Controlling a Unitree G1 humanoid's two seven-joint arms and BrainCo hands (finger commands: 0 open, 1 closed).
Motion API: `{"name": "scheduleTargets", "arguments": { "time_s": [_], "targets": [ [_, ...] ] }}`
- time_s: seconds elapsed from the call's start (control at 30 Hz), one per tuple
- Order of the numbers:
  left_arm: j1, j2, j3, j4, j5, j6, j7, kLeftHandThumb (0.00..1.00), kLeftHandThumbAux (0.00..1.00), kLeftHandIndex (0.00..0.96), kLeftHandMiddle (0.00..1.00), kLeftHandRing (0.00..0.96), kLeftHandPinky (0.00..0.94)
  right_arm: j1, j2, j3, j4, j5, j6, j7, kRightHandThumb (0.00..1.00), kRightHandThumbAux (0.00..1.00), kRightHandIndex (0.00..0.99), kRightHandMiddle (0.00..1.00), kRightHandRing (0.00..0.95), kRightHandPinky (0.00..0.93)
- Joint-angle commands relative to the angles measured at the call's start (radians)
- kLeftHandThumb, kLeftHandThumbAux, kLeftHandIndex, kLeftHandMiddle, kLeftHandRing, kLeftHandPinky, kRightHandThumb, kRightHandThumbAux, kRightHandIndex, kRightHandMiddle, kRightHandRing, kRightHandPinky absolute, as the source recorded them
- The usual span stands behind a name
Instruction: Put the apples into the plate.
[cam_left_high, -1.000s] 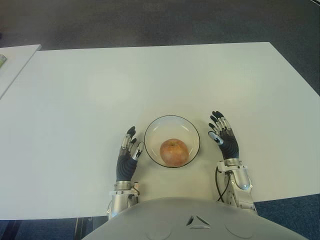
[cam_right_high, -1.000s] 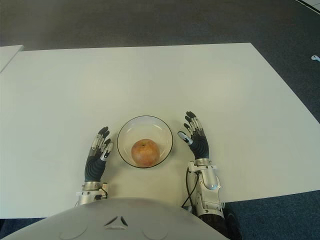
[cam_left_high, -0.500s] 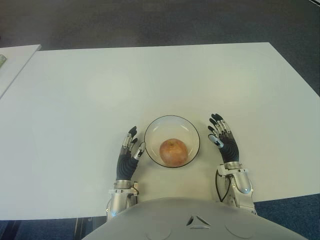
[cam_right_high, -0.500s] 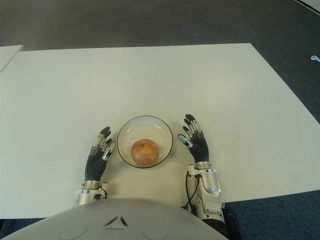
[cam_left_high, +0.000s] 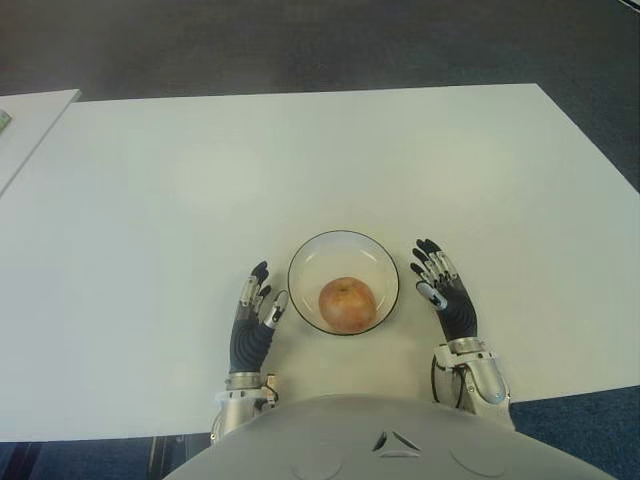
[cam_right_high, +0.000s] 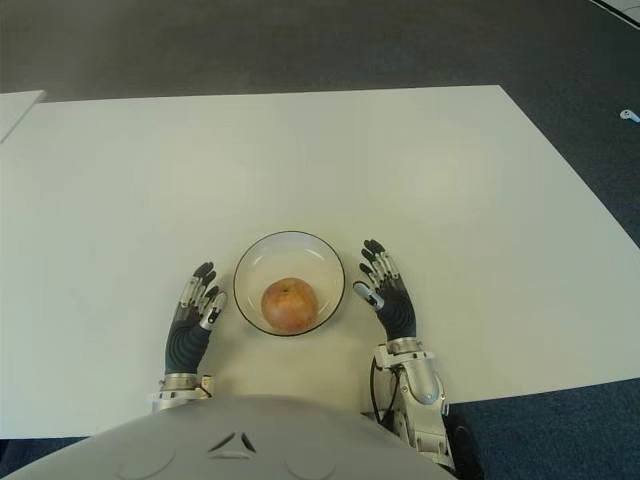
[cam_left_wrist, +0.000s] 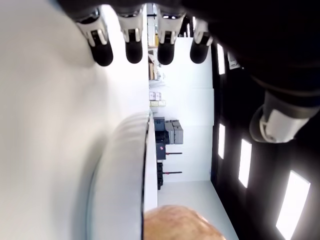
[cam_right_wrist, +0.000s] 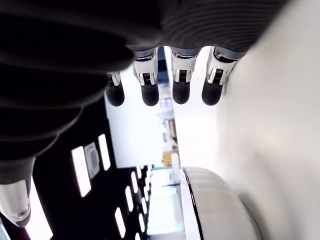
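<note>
A reddish-yellow apple (cam_left_high: 347, 303) lies inside a white plate (cam_left_high: 313, 260) with a dark rim, near the front edge of the white table (cam_left_high: 300, 160). My left hand (cam_left_high: 255, 310) shows just left of the plate, fingers stretched out and holding nothing. My right hand (cam_left_high: 440, 285) shows just right of the plate, fingers also extended and empty. The left wrist view catches the plate's rim (cam_left_wrist: 120, 165) and the top of the apple (cam_left_wrist: 180, 222). The right wrist view shows the plate's rim (cam_right_wrist: 210, 205) past the straight fingers (cam_right_wrist: 150, 92).
A second white table's corner (cam_left_high: 25, 120) shows at the far left. Dark carpet lies beyond the table's far and right edges. My torso covers the table's front edge.
Both hands have drawn back slightly toward my body, staying open beside the plate. The apple and plate have not moved.
</note>
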Motion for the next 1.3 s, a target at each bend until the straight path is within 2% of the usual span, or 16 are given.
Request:
{"name": "scheduleTargets", "arguments": {
  "time_s": [0.03,0.3,0.63,1.0,1.3],
  "targets": [
    [0.014,-0.022,0.010,0.023,-0.023,0.076,0.017,0.008,0.437,0.000,0.000,0.000,0.000,0.039,-0.010,0.008,-0.001,0.002,0.098,-0.005,0.143,0.550,0.000,0.000,0.000,0.000],
    [0.016,-0.025,0.009,0.026,-0.035,0.083,0.024,0.019,0.448,0.000,0.000,0.000,0.000,0.040,-0.021,0.010,-0.030,0.000,0.129,-0.006,0.150,0.533,0.000,0.000,0.000,0.000],
    [0.029,-0.019,0.005,0.018,-0.006,0.053,0.048,0.026,0.447,0.000,0.000,0.000,0.000,0.044,-0.032,0.013,-0.034,-0.014,0.117,-0.003,0.147,0.525,0.000,0.000,0.000,0.000],
    [0.019,0.000,0.020,0.050,0.011,-0.030,0.062,0.027,0.425,0.006,0.016,0.000,0.018,0.049,-0.042,0.022,-0.029,-0.015,0.097,0.017,0.115,0.513,0.000,0.000,0.000,0.000],
    [0.031,0.002,0.009,0.055,-0.023,-0.048,0.035,0.034,0.451,0.016,0.015,0.000,0.011,0.051,-0.049,0.019,-0.025,-0.012,0.078,0.030,0.104,0.515,0.000,0.000,0.000,0.000]
  ]
}}
